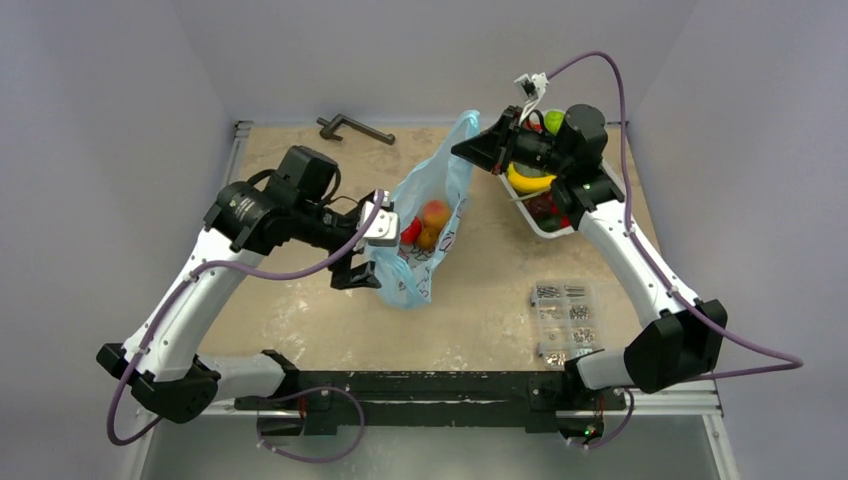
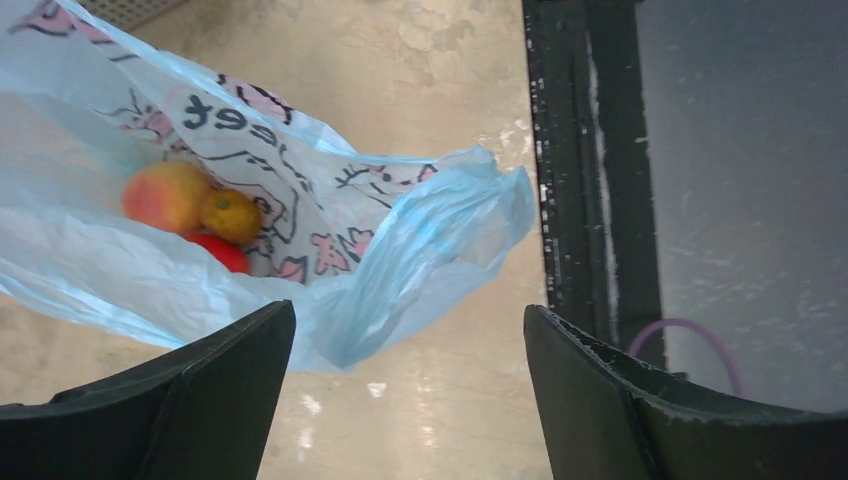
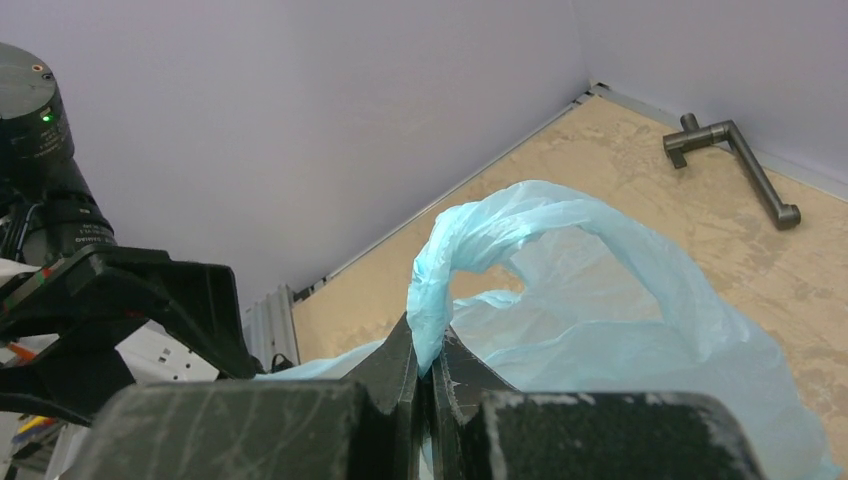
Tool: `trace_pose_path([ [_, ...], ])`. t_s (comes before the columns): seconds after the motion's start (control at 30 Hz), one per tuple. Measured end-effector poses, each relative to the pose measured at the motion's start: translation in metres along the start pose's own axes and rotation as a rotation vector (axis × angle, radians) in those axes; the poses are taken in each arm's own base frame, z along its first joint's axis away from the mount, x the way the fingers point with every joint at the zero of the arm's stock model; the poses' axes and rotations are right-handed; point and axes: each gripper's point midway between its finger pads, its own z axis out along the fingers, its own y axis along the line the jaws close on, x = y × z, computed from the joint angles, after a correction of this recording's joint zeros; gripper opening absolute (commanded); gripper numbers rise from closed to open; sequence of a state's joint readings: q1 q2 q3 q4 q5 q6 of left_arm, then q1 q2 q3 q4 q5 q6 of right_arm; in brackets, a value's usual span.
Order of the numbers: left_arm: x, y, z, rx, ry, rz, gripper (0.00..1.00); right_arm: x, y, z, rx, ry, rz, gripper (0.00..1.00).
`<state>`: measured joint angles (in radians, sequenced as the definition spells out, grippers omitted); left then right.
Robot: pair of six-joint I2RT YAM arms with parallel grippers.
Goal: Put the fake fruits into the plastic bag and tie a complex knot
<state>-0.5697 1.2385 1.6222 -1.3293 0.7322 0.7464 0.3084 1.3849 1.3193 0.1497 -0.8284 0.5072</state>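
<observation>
1 bag [image 2: 430, 235] w/ 3 fruits [image 2: 231, 215]

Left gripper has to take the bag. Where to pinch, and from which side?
Pinch the bunched fold at the mouth edge of the bag, where the film gathers thick enough to hold. Come straight in from the bag's left side: the open left gripper straddles that fold. Keep off the fruits deeper inside. The right gripper holds the other loop up.

The left arm [image 1: 185, 300] and right arm [image 1: 635, 255] are white with chunky black joints. Purple cables [image 1: 619, 95] run along them. The fingers [image 2: 220, 400] are black.
</observation>
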Motion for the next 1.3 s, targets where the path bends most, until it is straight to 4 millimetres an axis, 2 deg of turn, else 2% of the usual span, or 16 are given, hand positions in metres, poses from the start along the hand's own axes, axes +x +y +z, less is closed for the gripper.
trace_pose_path([
  [0.1, -0.004, 0.007, 0.008, -0.015, 0.020, 0.082, 0.64, 0.000, 0.000, 0.000, 0.000, 0.000, -0.003, 0.00],
  [0.23, -0.009, 0.018, 0.019, -0.033, 0.023, 0.125, 0.60, 0.001, -0.001, 0.000, 0.002, 0.004, -0.006, 0.00],
  [0.27, -0.010, 0.019, 0.022, -0.035, 0.018, 0.136, 0.54, 0.001, -0.001, 0.000, 0.002, 0.004, -0.007, 0.00],
  [0.37, -0.006, 0.014, 0.033, -0.022, 0.025, 0.160, 0.08, 0.001, -0.001, 0.000, 0.002, 0.005, -0.012, 0.00],
  [0.4, -0.002, 0.011, 0.036, -0.015, 0.037, 0.153, 0.00, 0.001, -0.001, 0.000, 0.001, 0.005, -0.013, 0.00],
  [0.5, 0.002, 0.014, 0.033, -0.032, 0.050, 0.106, 0.00, 0.001, -0.001, 0.000, 0.001, 0.004, -0.016, 0.00],
  [0.57, -0.003, 0.030, 0.015, -0.093, 0.007, -0.002, 0.00, 0.000, 0.000, -0.001, 0.001, 0.002, -0.024, 0.00],
  [0.63, -0.018, 0.069, -0.026, -0.241, -0.091, -0.142, 0.00, -0.004, 0.004, -0.003, 0.000, -0.003, -0.040, 0.00],
  [0.73, -0.043, 0.124, -0.107, -0.496, -0.279, -0.278, 0.00, -0.022, 0.018, -0.007, -0.012, -0.035, -0.079, 0.00],
  [0.8, -0.055, 0.135, -0.142, -0.578, -0.375, -0.321, 0.00, -0.037, 0.030, -0.011, -0.015, -0.069, -0.109, 0.00],
  [0.87, -0.065, 0.138, -0.161, -0.606, -0.443, -0.342, 0.00, -0.052, 0.041, -0.017, -0.015, -0.108, -0.137, 0.00],
  [1.0, -0.065, 0.144, -0.166, -0.593, -0.505, -0.385, 0.00, -0.067, 0.051, -0.024, 0.003, -0.159, -0.158, 0.00],
  [1.07, -0.048, 0.152, -0.157, -0.581, -0.504, -0.446, 0.00, -0.065, 0.045, -0.022, 0.019, -0.162, -0.150, 0.00],
  [1.17, -0.004, 0.175, -0.141, -0.577, -0.475, -0.588, 0.02, -0.046, 0.022, -0.015, 0.056, -0.136, -0.099, 0.00],
  [1.23, 0.025, 0.189, -0.134, -0.589, -0.447, -0.672, 0.23, -0.030, 0.003, -0.008, 0.083, -0.112, -0.056, 0.00],
  [1.3, 0.052, 0.205, -0.134, -0.624, -0.407, -0.732, 0.56, -0.017, -0.011, -0.003, 0.099, -0.088, -0.015, 0.00],
])
